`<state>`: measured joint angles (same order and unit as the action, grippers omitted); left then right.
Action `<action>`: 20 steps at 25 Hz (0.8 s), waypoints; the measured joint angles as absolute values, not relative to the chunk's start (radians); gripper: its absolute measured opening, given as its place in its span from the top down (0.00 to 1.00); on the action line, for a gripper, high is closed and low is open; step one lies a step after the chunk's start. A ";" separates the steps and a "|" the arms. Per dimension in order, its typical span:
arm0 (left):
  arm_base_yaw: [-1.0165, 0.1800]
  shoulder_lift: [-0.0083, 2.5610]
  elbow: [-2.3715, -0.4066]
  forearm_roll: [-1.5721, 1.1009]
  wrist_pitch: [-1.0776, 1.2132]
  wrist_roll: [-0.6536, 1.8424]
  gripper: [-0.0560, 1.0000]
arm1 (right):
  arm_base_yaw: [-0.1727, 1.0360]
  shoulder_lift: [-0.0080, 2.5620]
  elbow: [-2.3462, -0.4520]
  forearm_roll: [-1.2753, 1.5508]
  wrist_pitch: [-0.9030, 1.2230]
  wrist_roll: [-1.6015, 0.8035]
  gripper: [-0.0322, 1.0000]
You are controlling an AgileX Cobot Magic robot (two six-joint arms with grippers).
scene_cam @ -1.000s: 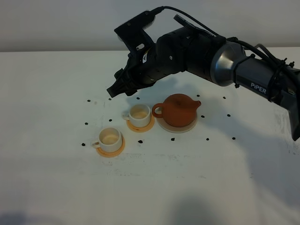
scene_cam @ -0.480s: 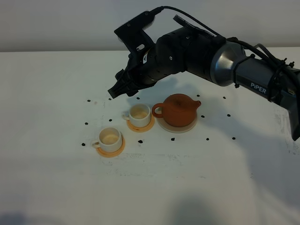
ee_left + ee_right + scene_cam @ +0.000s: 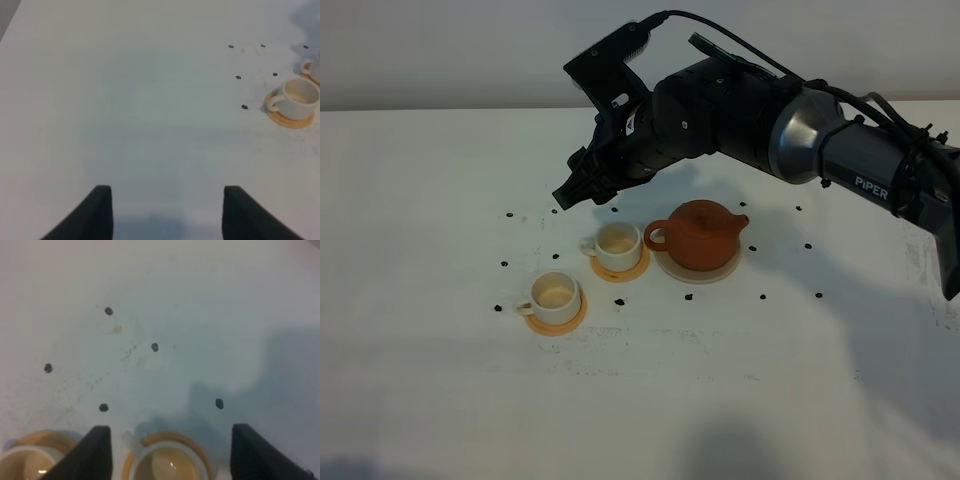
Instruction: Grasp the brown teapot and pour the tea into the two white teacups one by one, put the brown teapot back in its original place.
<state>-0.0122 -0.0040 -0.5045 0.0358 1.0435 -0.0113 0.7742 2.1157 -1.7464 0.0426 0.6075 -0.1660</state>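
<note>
The brown teapot (image 3: 700, 232) sits upright on its pale cream saucer (image 3: 697, 271). Two white teacups stand on orange coasters to its left: the nearer cup (image 3: 617, 246) beside the teapot, the farther cup (image 3: 555, 294) in front-left. My right gripper (image 3: 564, 197) hovers open and empty above the table behind the cups; its wrist view (image 3: 170, 429) shows both cups (image 3: 167, 466) (image 3: 19, 466) below its fingertips. My left gripper (image 3: 167, 192) is open and empty over bare table, with one cup (image 3: 298, 97) far off to the side; it is out of the exterior view.
Small black specks (image 3: 504, 264) are scattered on the white table (image 3: 440, 180) around the tea set. The bulky right arm (image 3: 740, 110) reaches over the table from the right, above and behind the teapot.
</note>
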 joint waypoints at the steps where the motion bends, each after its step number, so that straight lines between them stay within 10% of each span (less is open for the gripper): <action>1: -0.012 -0.004 -0.504 0.036 1.044 -0.011 0.47 | 0.774 2.116 -1.746 0.041 0.607 -0.166 0.49; 20: -0.012 -0.004 -0.504 0.036 1.044 -0.011 0.47 | 0.770 2.116 -1.746 0.000 0.612 -0.165 0.49</action>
